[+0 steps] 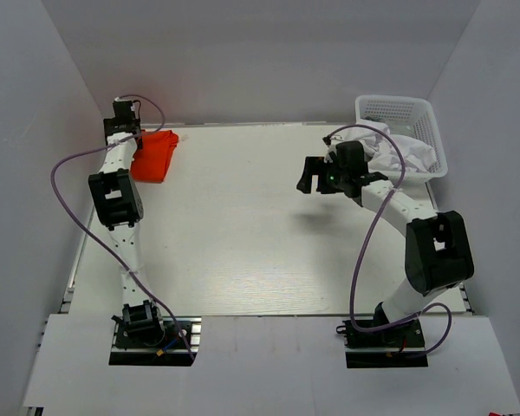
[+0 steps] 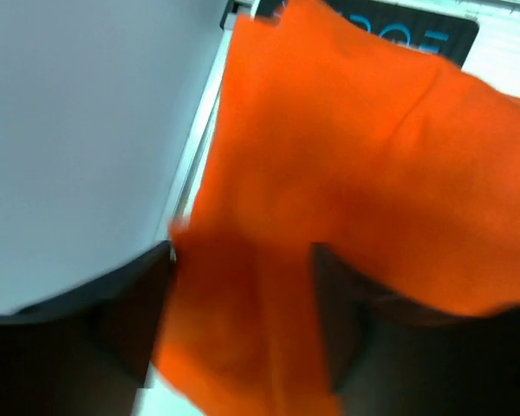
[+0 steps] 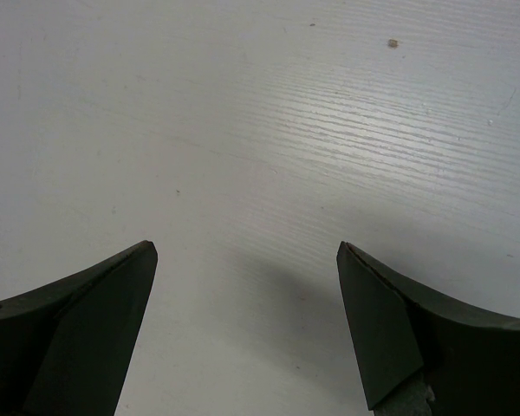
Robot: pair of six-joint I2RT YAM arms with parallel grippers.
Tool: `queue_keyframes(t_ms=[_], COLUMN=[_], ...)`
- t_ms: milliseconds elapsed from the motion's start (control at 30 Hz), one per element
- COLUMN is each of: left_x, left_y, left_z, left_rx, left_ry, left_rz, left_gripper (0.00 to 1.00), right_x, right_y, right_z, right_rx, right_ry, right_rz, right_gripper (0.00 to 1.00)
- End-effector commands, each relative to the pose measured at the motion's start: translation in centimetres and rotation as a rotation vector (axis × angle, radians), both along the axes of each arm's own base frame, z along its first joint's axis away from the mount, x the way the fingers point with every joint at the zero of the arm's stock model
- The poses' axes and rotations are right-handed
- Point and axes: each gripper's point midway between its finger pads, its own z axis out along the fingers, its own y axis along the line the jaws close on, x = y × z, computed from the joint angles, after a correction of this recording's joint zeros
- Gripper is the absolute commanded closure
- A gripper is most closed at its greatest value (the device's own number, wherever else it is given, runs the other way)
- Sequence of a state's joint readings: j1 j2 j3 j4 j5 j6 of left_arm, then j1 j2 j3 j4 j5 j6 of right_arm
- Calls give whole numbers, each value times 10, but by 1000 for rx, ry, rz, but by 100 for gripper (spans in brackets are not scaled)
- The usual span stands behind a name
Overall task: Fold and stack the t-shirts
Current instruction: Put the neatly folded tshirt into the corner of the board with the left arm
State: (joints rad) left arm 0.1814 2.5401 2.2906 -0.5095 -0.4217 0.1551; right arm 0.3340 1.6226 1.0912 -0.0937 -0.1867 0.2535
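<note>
Top external view: two black-and-white robot arms work at a white wood-grain table (image 1: 243, 251) walled in by pale panels. The left arm reaches along the table's left edge to the far-left corner, where its left gripper (image 1: 124, 130) hangs at the far end of a bright orange-red cloth t-shirt (image 1: 154, 154). The shirt lies folded in a compact rectangle on the table surface just inside that corner.

Left wrist view, blurred, shows the orange-red t-shirt (image 2: 347, 156) filling most of the picture. The left gripper (image 2: 243, 251) has its two dark fingers (image 2: 130, 321) spread wide, with a fold of the cloth running between them. The blur hides whether either finger presses on the fabric.

At the far-right corner sits a white plastic lattice basket (image 1: 399, 108). Crumpled white cloth t-shirts (image 1: 407, 154) are heaped in it and spill over its near-left side. The right arm bends in from the right edge, and its right gripper (image 1: 306, 179) is poised above bare table, left of the basket and apart from it.

Right wrist view confirms the right gripper (image 3: 247, 251) is spread wide and holds nothing. Only the grained white table surface shows between its two dark fingertips (image 3: 113, 286), with a soft shadow beneath them.
</note>
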Motion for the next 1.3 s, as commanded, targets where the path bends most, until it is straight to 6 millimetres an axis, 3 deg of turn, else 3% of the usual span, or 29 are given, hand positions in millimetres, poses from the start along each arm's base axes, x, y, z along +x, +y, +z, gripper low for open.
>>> queue_keyframes(t_ms=[0,33,67,200,300,333,400,467,500,533,567,600,633,667,700,733,767,800,833,867,900,933,1000,1167,1267], left_x=[-1,-3,-3,-14,-29,-40,-54,-75,-89,-105,-103,-112,-144,-146,-173,-192,-205,-224,-238,-251,-263,-270,-276,-273,-275], left_y=[7,6,3,2,-3,-11,-20,-35,-54,-71,-105,-125,-166,-183,-198,-220,-227,-236,-252,-264,-274,-282,-279,-276,-276], left_z=[45,51,60,132,158,175,191,181,210,174,174,172,154,164,123,141,135,106,103,115,102,104,111,122,118], left_rx=[4,4,-16,-13,-39,-42,-77,-176,-241,-337,-453,-514,-627,-659,-702,-750,-774,-794,-857,-876,-919,-942,-922,-882,-875], left_ry=[-81,-81,-101,-224,-258,-270,-307,-290,-354,-287,-323,-343,-316,-398,-322,-367,-369,-335,-340,-393,-398,-409,-440,-457,-429], left_rz=[44,44,47,71,93,96,142,157,123,109,-3,-57,-169,-237,-259,-320,-327,-342,-397,-453,-501,-536,-532,-534,-543], left_gripper=[17,13,0,0,0,0,0,0,0,0,0,0,0,0,0,0,0,0,0,0,0,0,0,0,0], right_x=[18,18,16,9,-5,-7,-17,-23,-30,-34,-38,-43,-48,-53,-55,-59,-61,-60,-66,-64,-69,-73,-73,-79,-80], right_y=[5,3,3,6,9,10,7,6,3,3,4,2,0,0,-3,-7,-7,-9,-9,-7,-4,-2,2,7,6], right_z=[27,27,26,35,39,46,45,52,45,43,46,44,42,37,38,32,29,33,23,27,29,22,25,20,16], right_rx=[20,21,15,52,86,102,110,131,132,137,151,153,155,149,146,137,136,141,147,166,192,200,231,269,263], right_ry=[-89,-90,-89,-110,-111,-141,-143,-161,-144,-134,-132,-124,-109,-99,-101,-93,-89,-112,-105,-129,-131,-123,-140,-121,-116], right_rz=[3,-4,-3,8,31,39,40,39,31,28,31,26,21,27,24,10,6,-1,-2,1,23,34,54,61,55], right_gripper=[10,10,10,10,10,10,10,10,10,10,10,10,10,10,10,10,10,10,10,10,10,10,10,10,10])
